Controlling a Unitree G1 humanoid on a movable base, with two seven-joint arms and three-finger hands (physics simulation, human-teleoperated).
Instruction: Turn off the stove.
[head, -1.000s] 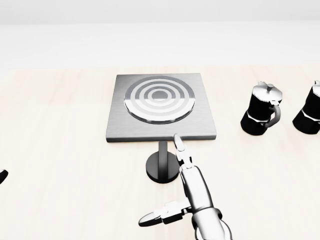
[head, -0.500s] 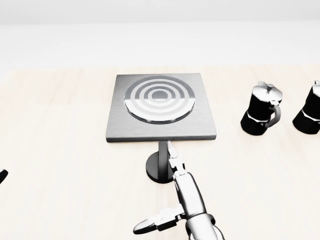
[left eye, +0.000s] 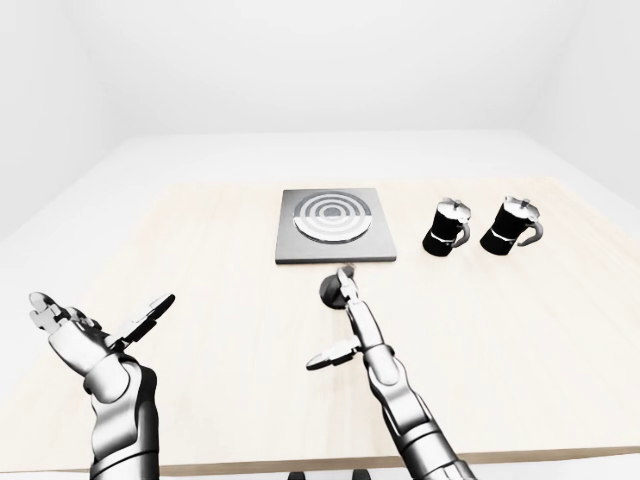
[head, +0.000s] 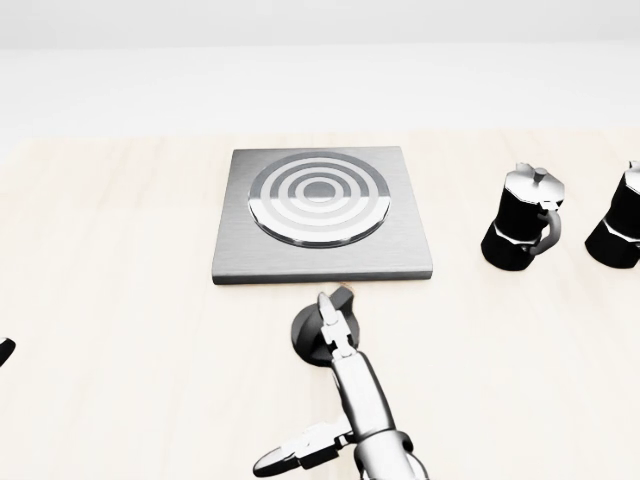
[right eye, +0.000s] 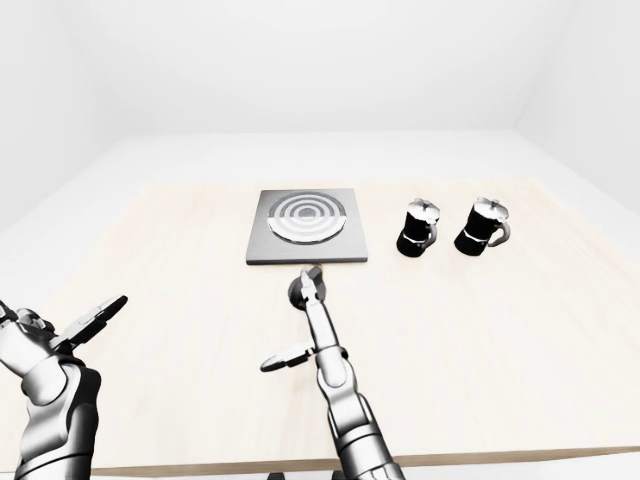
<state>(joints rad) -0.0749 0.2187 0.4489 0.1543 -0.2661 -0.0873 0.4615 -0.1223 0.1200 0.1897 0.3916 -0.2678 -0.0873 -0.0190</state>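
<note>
- Left hand (left eye: 95, 325), at the far left of the left-eye view, is raised off the table (left eye: 200, 300) with fingers spread wide and holds nothing; it is well apart from everything the task concerns.
- Stove (head: 322, 214), a square grey plate with a ringed burner, lies flat on the table at the centre of the head view.
- Knob (head: 312, 335), a dark round dial, sits just below the stove's near edge in the head view, with a raised grip that now points up and to the right.
- Right hand (head: 335, 330) reaches up from the bottom of the head view, its long fingers extended over the knob and its thumb splayed out to the left lower down; it is not closed on anything.
- Risk: the fingertips may slide off the dial, since nothing grips it.
- Two black coffee pots (head: 522, 231) stand at the right, clear of the arm.
</note>
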